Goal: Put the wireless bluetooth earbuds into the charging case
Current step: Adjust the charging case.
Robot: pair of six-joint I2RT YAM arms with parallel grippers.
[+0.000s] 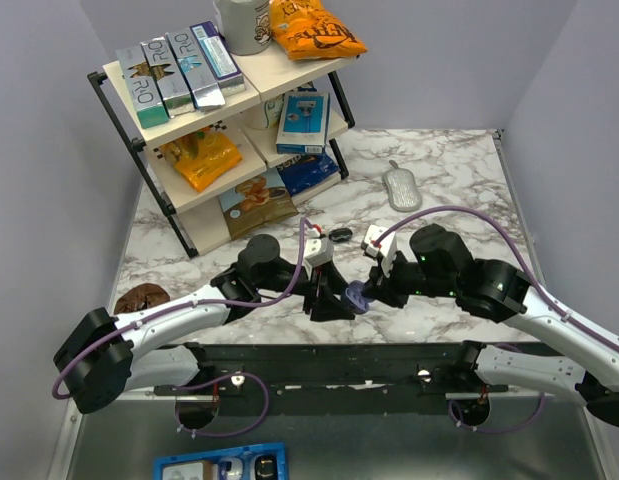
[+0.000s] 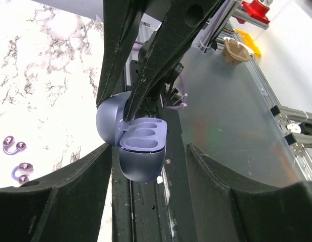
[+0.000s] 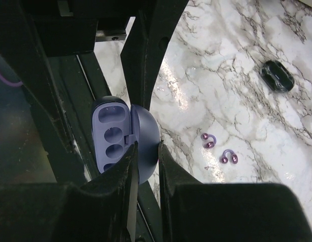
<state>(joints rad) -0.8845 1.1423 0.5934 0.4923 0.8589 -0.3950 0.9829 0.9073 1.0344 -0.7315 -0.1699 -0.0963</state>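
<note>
The periwinkle charging case [image 1: 356, 297] is open, its empty sockets showing in the left wrist view [image 2: 143, 136] and the right wrist view [image 3: 111, 136]. My right gripper [image 3: 147, 148] is shut on the case's domed lid half and holds it in the air over the table's near edge. My left gripper [image 2: 148, 169] is open, its fingers spread wide on either side of the case, not touching it. Two translucent purple earbuds lie on the marble, seen in the right wrist view [image 3: 209, 140] [image 3: 229, 157] and the left wrist view [image 2: 14, 146] [image 2: 22, 172].
A glossy black oval object [image 3: 277, 76] lies on the marble beyond the earbuds, also in the top view [image 1: 340, 235]. A shelf rack [image 1: 219, 120] with snack boxes stands at the back left. A grey ridged piece [image 1: 401, 187] lies at the back right, a brown item [image 1: 141, 297] at the left.
</note>
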